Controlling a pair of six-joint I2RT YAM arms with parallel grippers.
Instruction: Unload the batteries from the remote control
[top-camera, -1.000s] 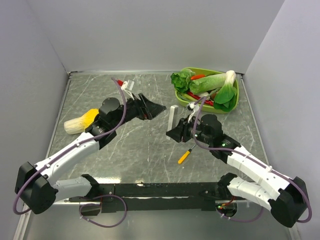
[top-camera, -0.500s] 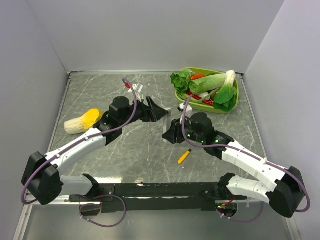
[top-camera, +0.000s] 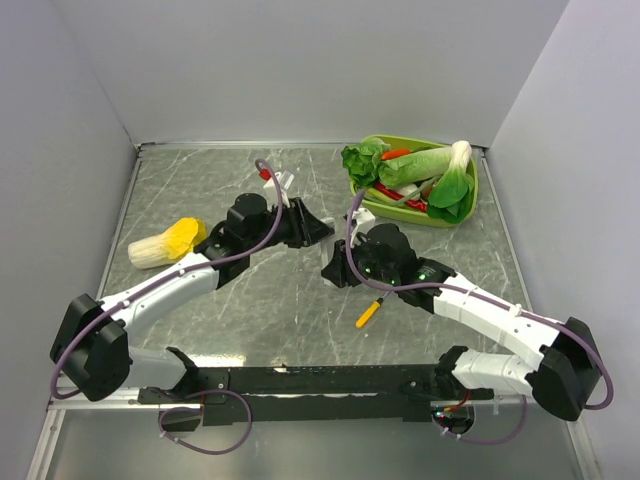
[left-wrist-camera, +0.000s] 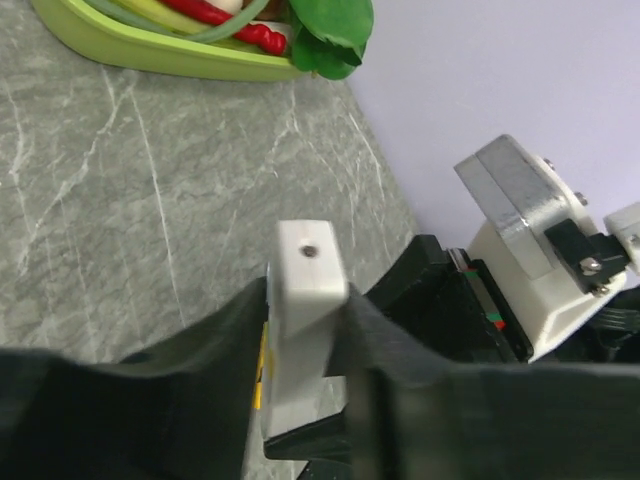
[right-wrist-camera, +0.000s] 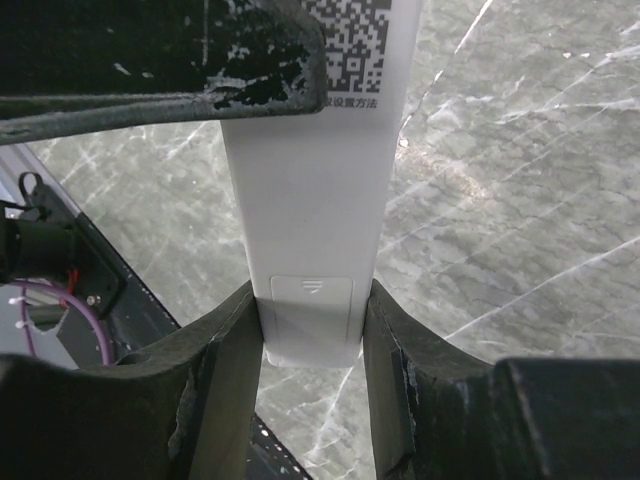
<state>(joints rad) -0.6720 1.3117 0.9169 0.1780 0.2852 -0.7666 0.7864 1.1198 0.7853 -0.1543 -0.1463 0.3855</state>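
The remote control (right-wrist-camera: 310, 200), a slim white handset, stands between both grippers over the middle of the table. My right gripper (right-wrist-camera: 312, 320) is shut on its lower end, with the back cover (right-wrist-camera: 311, 315) closed and facing the camera. My left gripper (left-wrist-camera: 305, 300) is shut on the other end (left-wrist-camera: 308, 270); its dark fingers (right-wrist-camera: 200, 60) show at the top of the right wrist view. In the top view the left gripper (top-camera: 322, 232) and the right gripper (top-camera: 335, 268) stand apart, with the middle of the remote showing between them. The batteries are hidden.
A green tray (top-camera: 470, 205) of vegetables sits at the back right, also seen in the left wrist view as the green tray (left-wrist-camera: 150, 55). A yellow-handled screwdriver (top-camera: 369, 313) lies in front of the right arm. A yellow and white vegetable (top-camera: 165, 243) lies at the left.
The left arm has reached right to the remote and its jaws have closed on the upper end. The right gripper has shifted slightly left, still holding the remote.
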